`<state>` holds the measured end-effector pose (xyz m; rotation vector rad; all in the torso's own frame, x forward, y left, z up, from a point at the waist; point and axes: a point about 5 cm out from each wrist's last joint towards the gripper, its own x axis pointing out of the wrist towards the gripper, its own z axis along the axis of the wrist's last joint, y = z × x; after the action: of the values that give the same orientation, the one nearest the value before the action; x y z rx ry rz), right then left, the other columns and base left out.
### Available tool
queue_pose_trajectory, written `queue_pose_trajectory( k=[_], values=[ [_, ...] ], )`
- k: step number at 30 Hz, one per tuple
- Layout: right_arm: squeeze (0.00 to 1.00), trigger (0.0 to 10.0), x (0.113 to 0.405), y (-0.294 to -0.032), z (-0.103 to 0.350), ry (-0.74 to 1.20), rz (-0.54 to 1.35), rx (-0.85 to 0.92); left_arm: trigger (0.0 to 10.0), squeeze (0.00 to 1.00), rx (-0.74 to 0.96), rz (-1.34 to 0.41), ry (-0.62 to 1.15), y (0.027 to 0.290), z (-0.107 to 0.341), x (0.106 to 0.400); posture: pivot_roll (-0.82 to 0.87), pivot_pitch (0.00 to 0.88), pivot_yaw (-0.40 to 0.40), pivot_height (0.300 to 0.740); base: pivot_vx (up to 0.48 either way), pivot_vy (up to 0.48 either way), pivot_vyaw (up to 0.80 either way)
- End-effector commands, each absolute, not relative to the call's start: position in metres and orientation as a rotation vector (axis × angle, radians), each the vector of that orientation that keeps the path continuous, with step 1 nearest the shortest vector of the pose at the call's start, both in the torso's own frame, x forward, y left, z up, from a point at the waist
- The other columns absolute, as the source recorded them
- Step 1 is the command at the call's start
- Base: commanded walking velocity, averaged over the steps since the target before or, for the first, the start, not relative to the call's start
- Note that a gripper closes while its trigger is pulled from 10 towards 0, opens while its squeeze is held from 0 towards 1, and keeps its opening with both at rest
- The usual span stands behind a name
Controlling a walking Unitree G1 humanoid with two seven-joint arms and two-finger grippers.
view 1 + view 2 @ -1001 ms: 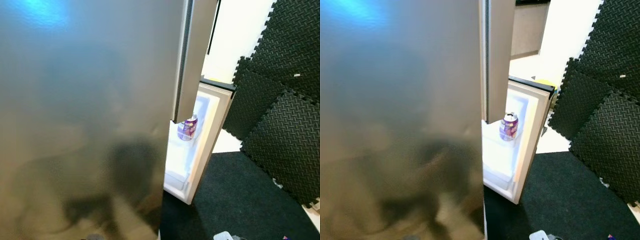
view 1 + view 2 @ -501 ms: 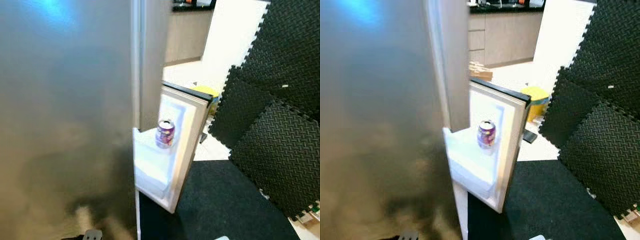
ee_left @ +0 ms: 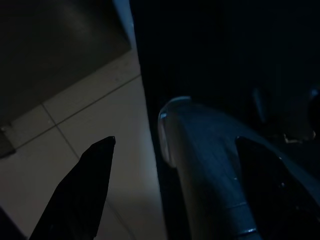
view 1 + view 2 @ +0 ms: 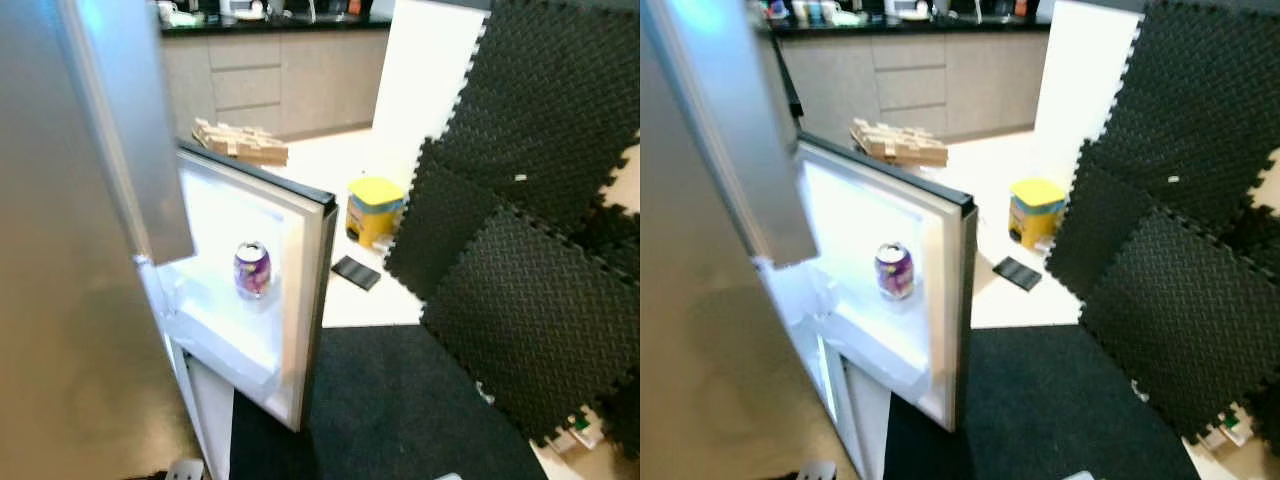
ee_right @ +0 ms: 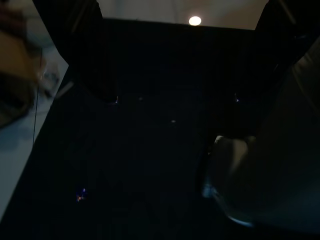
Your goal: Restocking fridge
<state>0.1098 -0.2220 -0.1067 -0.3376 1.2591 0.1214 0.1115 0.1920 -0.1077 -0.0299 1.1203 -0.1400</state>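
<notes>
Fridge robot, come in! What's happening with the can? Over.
Both grippers hanging empty, fingers apart. Purple can upright on the shelf of the open fridge door. Nothing between robot and door.

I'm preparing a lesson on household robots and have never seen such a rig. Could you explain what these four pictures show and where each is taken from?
A walking humanoid robot took them. Two come from cameras in its head, looking forward and down at an open fridge door with one purple can on its door shelf. Beyond lie a yellow tub, black foam mats and wooden blocks. The two dark pictures come from wrist cameras: the left gripper and right gripper hang open over the floor, holding nothing.
</notes>
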Motion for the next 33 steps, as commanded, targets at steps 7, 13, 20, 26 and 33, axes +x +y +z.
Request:
queue_pose_trajectory(
  k=[7, 13, 20, 26, 33],
  values=[
    [0.00, 10.0, 0.1136, -0.2238, -0.1051, 1.244, 0.119, -0.321, 10.0, 0.00, -0.030, -0.160, 1.182, 0.1883, -0.1124, 0.0974, -0.05, 0.000, -0.007, 0.740, 0.000, -0.480, 0.00],
    [0.00, 10.0, 0.1133, -0.2227, -0.1053, 1.244, 0.124, -0.310, 10.0, 0.00, -0.033, -0.163, 1.183, 0.1870, -0.1126, 0.0969, -0.05, 0.000, -0.005, 0.740, 0.000, -0.480, 0.00],
    [0.00, 10.0, 0.1139, -0.2216, -0.1054, 1.242, 0.132, -0.302, 10.0, 0.00, -0.034, -0.160, 1.181, 0.1869, -0.1126, 0.0973, -0.05, 0.000, -0.007, 0.740, 0.000, -0.137, 0.00],
    [0.00, 10.0, 0.1144, -0.2200, -0.1054, 1.241, 0.155, -0.307, 10.0, 0.00, -0.034, -0.159, 1.181, 0.1867, -0.1126, 0.0975, -0.05, 0.000, -0.006, 0.740, 0.000, -0.240, 0.00],
    [0.00, 10.0, 0.1142, -0.2193, -0.1056, 1.241, 0.161, -0.298, 10.0, 0.00, -0.030, -0.164, 1.182, 0.1862, -0.1125, 0.0978, -0.05, 0.000, -0.006, 0.740, 0.000, -0.378, 0.00]
  ],
)
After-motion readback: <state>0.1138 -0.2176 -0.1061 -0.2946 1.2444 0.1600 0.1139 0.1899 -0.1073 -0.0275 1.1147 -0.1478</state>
